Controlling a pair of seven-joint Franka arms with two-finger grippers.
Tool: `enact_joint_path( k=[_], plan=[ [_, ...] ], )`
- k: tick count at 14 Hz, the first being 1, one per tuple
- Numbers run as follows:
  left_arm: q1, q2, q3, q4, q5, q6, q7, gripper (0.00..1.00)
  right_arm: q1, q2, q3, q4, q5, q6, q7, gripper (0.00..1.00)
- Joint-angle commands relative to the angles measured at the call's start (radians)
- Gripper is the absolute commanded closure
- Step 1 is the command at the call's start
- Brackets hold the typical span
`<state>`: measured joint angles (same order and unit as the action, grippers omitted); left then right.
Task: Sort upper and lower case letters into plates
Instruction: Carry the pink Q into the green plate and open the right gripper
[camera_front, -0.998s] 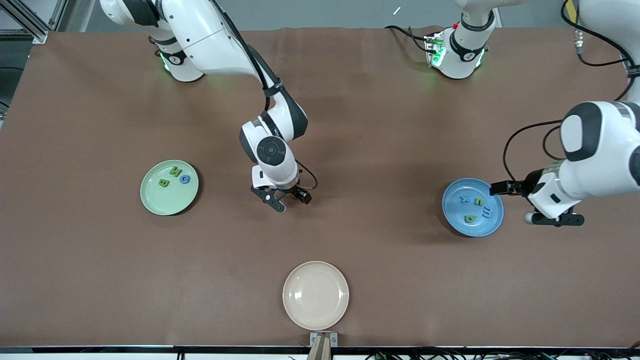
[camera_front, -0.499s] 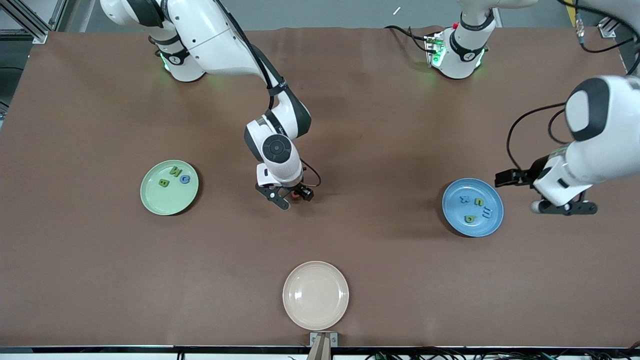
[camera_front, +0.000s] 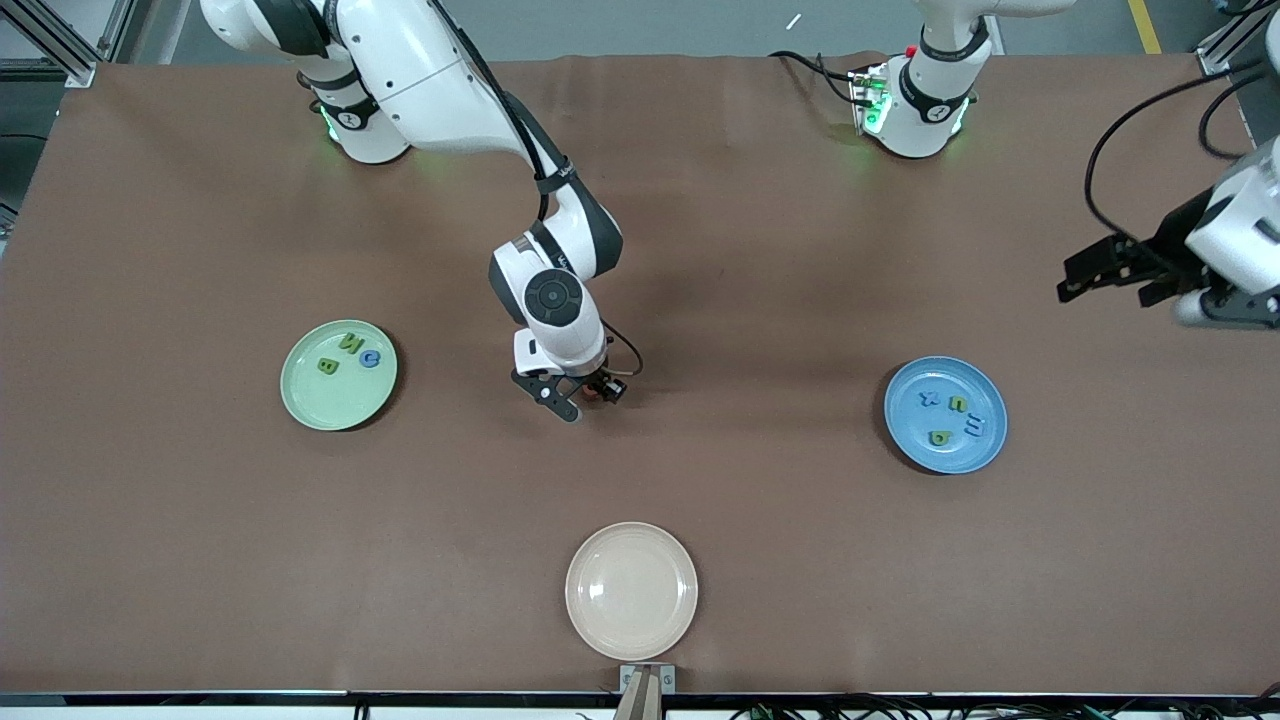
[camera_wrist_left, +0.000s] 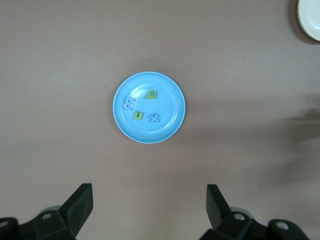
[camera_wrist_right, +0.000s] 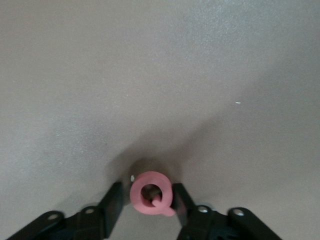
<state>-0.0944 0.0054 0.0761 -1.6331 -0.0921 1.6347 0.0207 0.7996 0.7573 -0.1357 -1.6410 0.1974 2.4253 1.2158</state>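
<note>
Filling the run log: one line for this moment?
right gripper: closing on pink Q | left gripper: open, over table | blue plate: four letters

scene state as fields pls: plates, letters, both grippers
mint green plate: three letters in it
blue plate: four letters in it
cream plate: no letters
pink Q: on table mid-way between the two sorting plates
right gripper: fingers at either side of the pink Q
left gripper: open, holding nothing, up over the table at its own end
</note>
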Motion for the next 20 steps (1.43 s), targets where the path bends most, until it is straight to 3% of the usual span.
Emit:
enact_joint_path(
  k=[1,5,8,10,15,20],
  plan=[
    [0.002,-0.001,0.004,0.054,-0.005,-0.033,-0.013,0.00,-0.005,0.007,-0.007,-0.014,0.016,0.000,0.010,1.00],
    [0.002,-0.018,-0.002,0.084,0.071,-0.053,-0.010,0.00,-0.083,-0.041,-0.009,-0.011,0.013,-0.119,-0.051,1.00],
    [0.002,-0.021,0.001,0.085,0.071,-0.053,-0.004,0.00,-0.198,-0.140,-0.009,-0.019,0.014,-0.311,-0.238,1.00],
    [0.002,-0.021,0.004,0.085,0.071,-0.053,-0.010,0.00,-0.282,-0.225,-0.010,-0.083,0.013,-0.374,-0.400,1.00],
    [0.032,-0.019,-0.004,0.085,0.071,-0.055,-0.001,0.00,-0.503,-0.417,-0.016,-0.367,-0.001,-0.344,-0.844,1.00],
    [0.025,-0.019,-0.009,0.085,0.071,-0.055,-0.010,0.00,-0.614,-0.440,-0.021,-0.488,-0.021,-0.235,-1.009,1.00]
  ],
)
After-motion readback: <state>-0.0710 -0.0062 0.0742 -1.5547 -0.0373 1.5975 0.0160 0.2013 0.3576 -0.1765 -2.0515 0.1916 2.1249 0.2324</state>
